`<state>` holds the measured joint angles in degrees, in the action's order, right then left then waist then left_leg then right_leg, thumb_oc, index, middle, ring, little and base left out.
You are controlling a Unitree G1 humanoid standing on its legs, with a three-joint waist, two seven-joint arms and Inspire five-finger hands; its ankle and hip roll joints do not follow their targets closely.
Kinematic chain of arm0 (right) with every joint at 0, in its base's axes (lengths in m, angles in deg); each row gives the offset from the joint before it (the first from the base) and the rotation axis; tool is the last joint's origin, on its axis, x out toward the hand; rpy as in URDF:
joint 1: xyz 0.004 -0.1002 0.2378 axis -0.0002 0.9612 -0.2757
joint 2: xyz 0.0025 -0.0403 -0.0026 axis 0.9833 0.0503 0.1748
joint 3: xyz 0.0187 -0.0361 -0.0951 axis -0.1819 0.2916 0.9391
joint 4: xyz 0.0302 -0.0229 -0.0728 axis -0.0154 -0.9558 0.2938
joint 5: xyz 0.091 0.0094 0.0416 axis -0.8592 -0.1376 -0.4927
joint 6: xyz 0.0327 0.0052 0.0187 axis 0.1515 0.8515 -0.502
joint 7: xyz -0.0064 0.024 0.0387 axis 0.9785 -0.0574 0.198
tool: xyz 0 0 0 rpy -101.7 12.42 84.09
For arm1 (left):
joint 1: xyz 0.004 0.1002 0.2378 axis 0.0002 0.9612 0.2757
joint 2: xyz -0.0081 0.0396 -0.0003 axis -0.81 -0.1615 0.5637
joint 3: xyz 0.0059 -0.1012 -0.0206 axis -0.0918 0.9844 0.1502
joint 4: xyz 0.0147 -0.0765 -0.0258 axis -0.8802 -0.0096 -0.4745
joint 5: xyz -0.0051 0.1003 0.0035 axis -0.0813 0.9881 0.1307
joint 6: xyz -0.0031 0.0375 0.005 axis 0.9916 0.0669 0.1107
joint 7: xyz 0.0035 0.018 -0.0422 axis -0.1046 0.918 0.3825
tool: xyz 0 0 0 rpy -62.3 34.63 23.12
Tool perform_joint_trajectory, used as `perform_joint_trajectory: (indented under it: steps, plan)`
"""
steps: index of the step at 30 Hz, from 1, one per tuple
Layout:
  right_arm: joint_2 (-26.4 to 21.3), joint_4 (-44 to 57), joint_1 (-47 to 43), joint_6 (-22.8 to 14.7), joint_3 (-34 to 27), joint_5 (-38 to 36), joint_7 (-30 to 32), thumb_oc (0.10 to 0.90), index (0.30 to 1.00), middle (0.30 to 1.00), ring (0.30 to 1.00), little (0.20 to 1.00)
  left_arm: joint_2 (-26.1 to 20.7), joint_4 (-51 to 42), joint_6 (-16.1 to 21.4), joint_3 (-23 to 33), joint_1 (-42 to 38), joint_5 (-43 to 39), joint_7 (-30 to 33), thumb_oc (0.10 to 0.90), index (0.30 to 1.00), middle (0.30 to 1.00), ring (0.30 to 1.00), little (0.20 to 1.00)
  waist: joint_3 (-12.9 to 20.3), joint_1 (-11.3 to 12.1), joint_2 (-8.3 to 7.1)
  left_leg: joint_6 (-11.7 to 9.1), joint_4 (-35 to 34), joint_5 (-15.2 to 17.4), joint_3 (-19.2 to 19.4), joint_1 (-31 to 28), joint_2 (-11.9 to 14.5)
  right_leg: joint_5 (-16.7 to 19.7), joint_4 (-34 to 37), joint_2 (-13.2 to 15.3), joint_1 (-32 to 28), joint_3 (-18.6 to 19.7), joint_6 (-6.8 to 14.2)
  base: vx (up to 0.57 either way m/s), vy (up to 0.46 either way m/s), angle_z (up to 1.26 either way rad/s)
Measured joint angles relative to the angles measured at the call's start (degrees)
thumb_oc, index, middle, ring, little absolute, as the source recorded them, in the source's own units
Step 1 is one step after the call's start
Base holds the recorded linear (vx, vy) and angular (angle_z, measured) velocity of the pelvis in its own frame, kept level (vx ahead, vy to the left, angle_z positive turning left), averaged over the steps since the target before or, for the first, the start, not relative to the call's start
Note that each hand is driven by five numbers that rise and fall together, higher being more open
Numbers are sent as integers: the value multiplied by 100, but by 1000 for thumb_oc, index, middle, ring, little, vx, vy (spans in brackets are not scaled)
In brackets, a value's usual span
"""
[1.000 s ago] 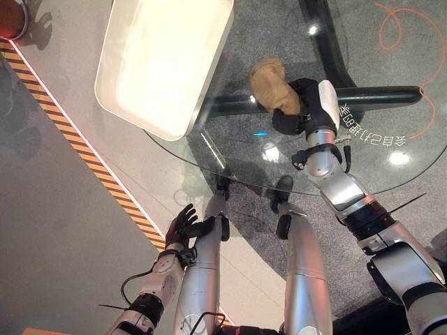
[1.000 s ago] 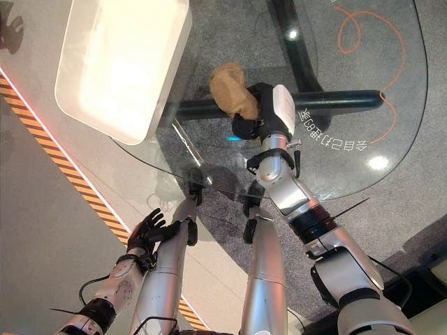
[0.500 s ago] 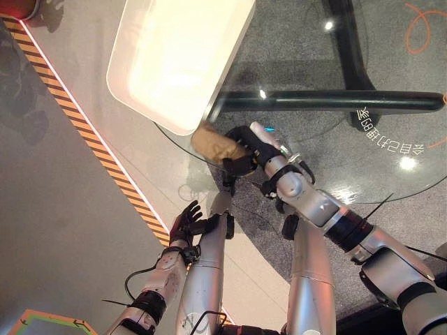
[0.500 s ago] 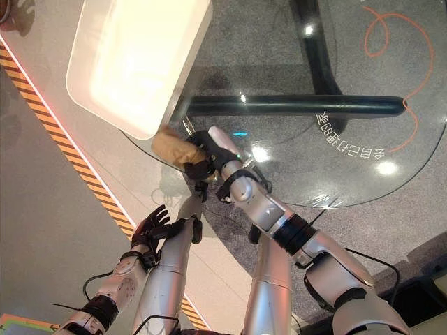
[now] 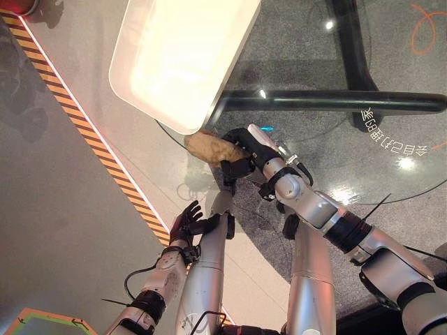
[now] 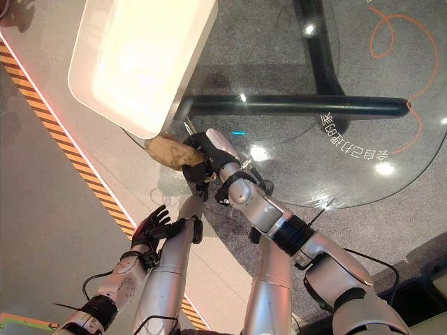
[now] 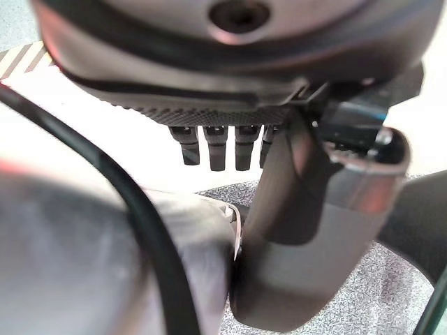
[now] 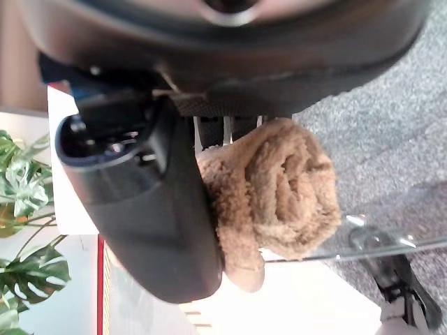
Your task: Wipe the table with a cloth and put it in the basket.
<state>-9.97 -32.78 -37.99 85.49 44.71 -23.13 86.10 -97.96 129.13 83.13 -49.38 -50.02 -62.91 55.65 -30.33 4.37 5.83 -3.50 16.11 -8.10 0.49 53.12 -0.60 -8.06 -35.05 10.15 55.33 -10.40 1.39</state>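
A crumpled brown cloth [image 5: 208, 147] hangs at the near-left rim of the round glass table [image 5: 391, 174], just below the corner of the white basket [image 5: 183, 57]. My right hand [image 5: 249, 149] is shut on the cloth, its fingers curled round the bundle; the right wrist view shows the cloth [image 8: 279, 190] pressed against the palm [image 8: 150, 209]. The cloth's outer end sticks out past the glass edge. My left hand [image 5: 184, 222] hangs low beside the leg, open, with fingers [image 7: 209, 145] relaxed and nothing in them.
A black frame beam [image 5: 335, 101] runs under the glass. Orange-and-black striped tape [image 5: 91, 146] crosses the floor left of the table. An orange looping line is printed on the glass at the far right. Green plant leaves [image 8: 21, 195] stand beyond the basket.
My right hand has carried the cloth from the middle of the glass across to its near-left rim by the basket, then slightly further outward. The camera view has also shifted.
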Motion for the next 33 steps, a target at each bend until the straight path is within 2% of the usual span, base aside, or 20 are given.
perform_joint_trajectory:
  steps: [4,11,18,26,33]
  plan:
    - [3,0,37,-30,-31,98,409,100,300,300,300,200,-7,0,0,-5,0,-1,1,800,900,900,900,900,0,-11,0,-1,2,0,0,0,-1,1,-2,1,0,3,-1,0,0,0]
    - [-1,-17,122,-55,-624,202,1111,100,300,300,300,200,-16,6,12,-10,1,-13,6,800,900,900,900,900,-2,-46,-4,-5,7,7,8,1,-6,7,17,2,-1,15,8,0,0,0]
    - [-163,-59,113,-9,-936,312,1372,100,300,300,300,200,-31,-2,67,-83,2,-15,24,800,900,900,900,900,-6,-142,-11,26,18,-1,25,2,-5,22,40,1,-1,37,21,0,0,0]
    - [-359,-427,-79,-271,-989,261,1745,100,300,300,300,200,-129,-33,120,-178,3,-32,22,800,900,900,900,900,-9,-138,-19,27,45,33,62,31,17,74,125,-15,15,91,53,-2,-10,-2]
    - [-729,-506,-148,-510,-1493,-119,2216,100,300,300,300,200,-234,-126,200,-230,6,-150,20,800,900,900,900,900,-18,-155,-49,84,92,28,96,196,-6,165,227,-12,129,149,130,0,0,0]
